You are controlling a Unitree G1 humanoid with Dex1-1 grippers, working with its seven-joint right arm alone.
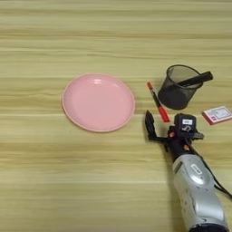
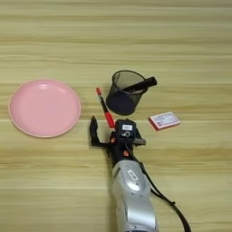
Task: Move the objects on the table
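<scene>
Near the middle of the tabletop [image 1: 45, 181], a bit toward the right edge, lies the thin pen [image 1: 157, 102] w/ red cap and red tip. It lies flat on the wood, just beyond the gripper [image 1: 165, 129] and between its two black fingers. Its long axis runs from near-right to far-left, red cap end closest to the gripper. The fingers are apart: one sticks up on the left [image 1: 149, 122], the other sits by the black block on the right. Nothing is held. My guess: the gripper needs only a short reach fwd to close on the cap end.

The thick black pen [image 1: 195, 80] is already in the mesh cup [image 1: 174, 95], leaning on its right rim. The cup is round, dark wire mesh, see-through. It stands just right of the thin pen.

A pink plate [image 1: 98, 102], smooth and round, sits empty toward the left. A small flat red-and-white box [image 1: 218, 114] lies near the right edge. The tabletop is light wood w/ stripes.
</scene>
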